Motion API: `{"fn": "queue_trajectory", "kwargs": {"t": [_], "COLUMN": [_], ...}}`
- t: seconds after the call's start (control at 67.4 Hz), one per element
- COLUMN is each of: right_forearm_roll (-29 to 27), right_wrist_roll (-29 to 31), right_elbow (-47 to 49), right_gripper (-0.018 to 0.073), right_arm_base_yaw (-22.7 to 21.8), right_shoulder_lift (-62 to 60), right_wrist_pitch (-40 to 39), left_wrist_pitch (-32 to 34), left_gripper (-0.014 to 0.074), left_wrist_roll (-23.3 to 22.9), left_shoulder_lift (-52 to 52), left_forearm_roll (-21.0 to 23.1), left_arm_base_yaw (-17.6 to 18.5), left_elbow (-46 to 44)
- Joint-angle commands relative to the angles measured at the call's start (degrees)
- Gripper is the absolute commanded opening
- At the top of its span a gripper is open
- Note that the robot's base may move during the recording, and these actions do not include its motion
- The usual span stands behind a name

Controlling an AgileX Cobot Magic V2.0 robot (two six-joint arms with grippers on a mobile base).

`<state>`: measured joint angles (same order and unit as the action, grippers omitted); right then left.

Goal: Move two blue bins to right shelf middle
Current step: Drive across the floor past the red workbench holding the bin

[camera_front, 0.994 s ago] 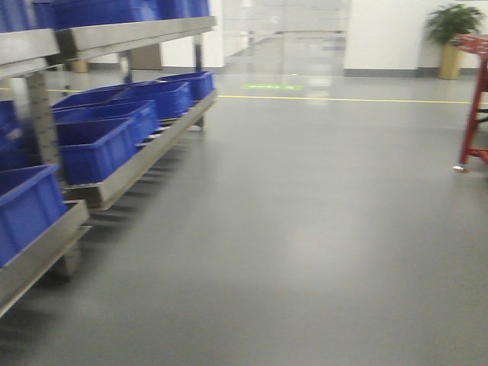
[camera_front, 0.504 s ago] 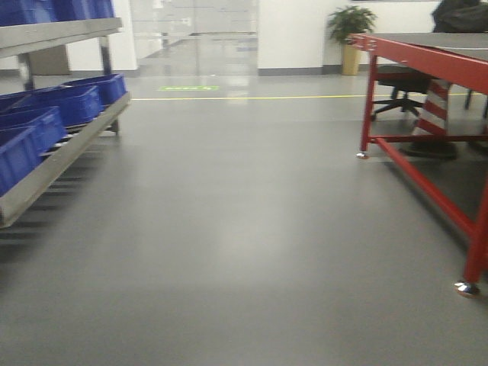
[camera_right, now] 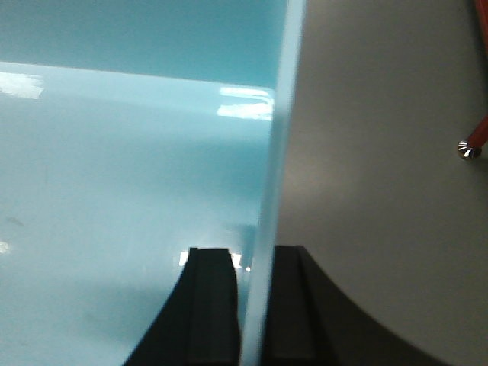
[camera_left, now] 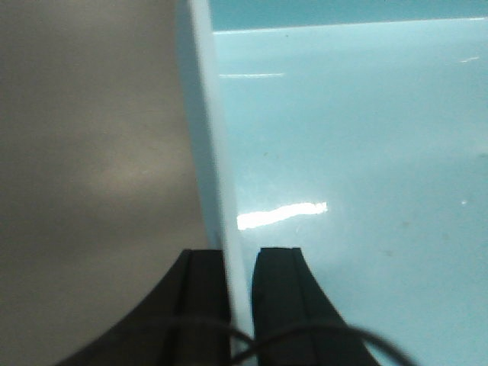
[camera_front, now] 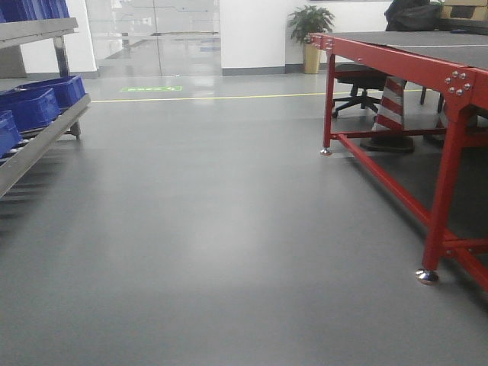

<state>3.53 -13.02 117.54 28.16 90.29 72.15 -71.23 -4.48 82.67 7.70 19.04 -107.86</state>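
Note:
I hold one blue bin between both arms; it looks pale blue in the wrist views. In the left wrist view my left gripper [camera_left: 238, 255] is shut on the bin's left wall [camera_left: 207, 145], one finger outside and one inside over the bin floor [camera_left: 351, 137]. In the right wrist view my right gripper [camera_right: 253, 255] is shut on the right wall [camera_right: 280, 130], with the bin's inside [camera_right: 114, 160] to its left. Neither gripper nor the held bin shows in the front view. The right shelf middle is out of view.
A steel rack [camera_front: 38, 145] with more blue bins [camera_front: 34, 103] runs along the left edge. A red-framed stand [camera_front: 396, 57] fills the right side, its caster leg [camera_front: 446, 191] nearest. Behind it are an office chair [camera_front: 358, 84], a striped cone [camera_front: 390, 107] and a potted plant [camera_front: 309, 30]. Grey floor lies between.
The front view has swung to the right: the rack with bins has slid toward the left edge and the red stand has come well into view.

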Motion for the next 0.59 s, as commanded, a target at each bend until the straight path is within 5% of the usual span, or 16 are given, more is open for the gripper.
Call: {"fn": "queue_trajectory", "kwargs": {"t": [0.0, 0.579], "right_forearm_roll": [0.3, 0.3], "right_wrist_roll": [1.3, 1.3], "right_elbow": [0.7, 0.7], "right_gripper": [-0.0151, -0.0151], "right_arm_base_yaw": [-0.3, -0.3], "right_shoulder_lift": [-0.8, -0.8], "right_wrist_pitch": [-2.3, -2.3], "left_wrist_pitch": [1.3, 1.3], "left_gripper": [-0.0111, -0.0111], "left_wrist_roll": [0.8, 0.8], "left_shoulder_lift": [-0.8, -0.8], "left_forearm_roll": [2.2, 2.2], "left_arm_base_yaw": [0.0, 0.0], "left_elbow": [-0.8, -0.8]}}
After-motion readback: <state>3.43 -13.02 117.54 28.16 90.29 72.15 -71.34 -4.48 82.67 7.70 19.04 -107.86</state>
